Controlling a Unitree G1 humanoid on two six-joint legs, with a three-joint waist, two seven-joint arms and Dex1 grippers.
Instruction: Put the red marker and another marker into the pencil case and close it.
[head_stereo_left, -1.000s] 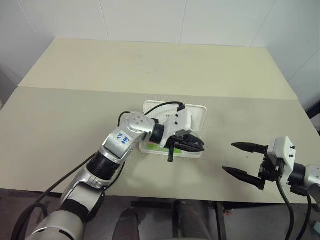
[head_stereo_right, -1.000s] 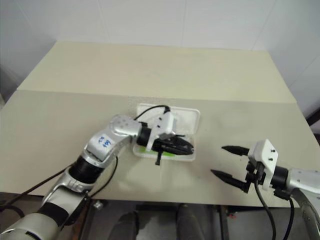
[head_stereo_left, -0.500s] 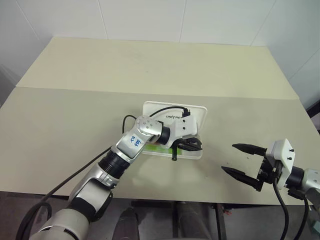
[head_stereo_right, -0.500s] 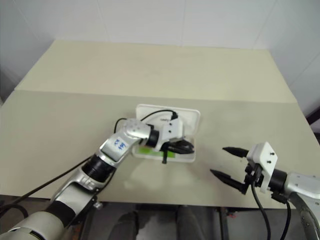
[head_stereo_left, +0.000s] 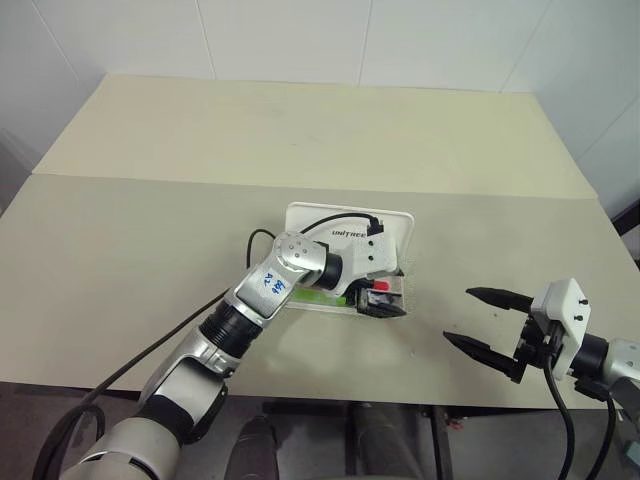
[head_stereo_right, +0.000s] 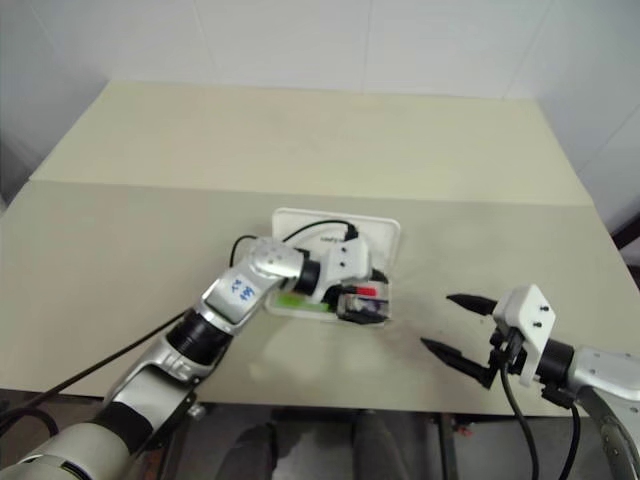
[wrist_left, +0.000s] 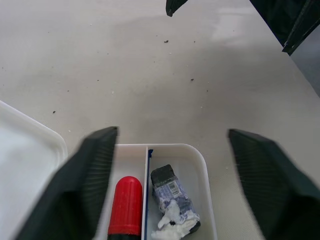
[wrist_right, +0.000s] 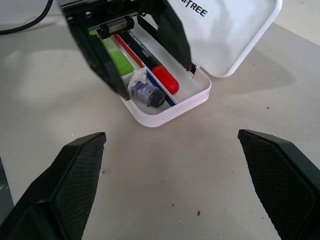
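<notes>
The white pencil case (head_stereo_left: 397, 232) lies open mid-table, its lid back with UNITREE lettering. In its tray lies the red marker (wrist_right: 159, 74), red cap toward the tray's rounded end (wrist_left: 125, 204). The lime-green marker (wrist_right: 116, 59) lies in the neighbouring compartment. My left gripper (wrist_left: 172, 135) hovers just above the tray (head_stereo_left: 375, 297), open, with its fingers (wrist_right: 97, 52) straddling the markers and touching neither. My right gripper (head_stereo_left: 458, 315) stands open over bare table to the case's right, holding nothing.
A small dark-grey block with crumpled white wrapping (wrist_left: 171, 202) sits in the tray's end beside the red cap. The cream table (head_stereo_left: 150, 230) stretches wide on all sides, its front edge close to my right gripper.
My left gripper was shut on the dark marker poking over the case's front edge. It has opened, and the red marker now lies in the tray. The right arm kept still.
</notes>
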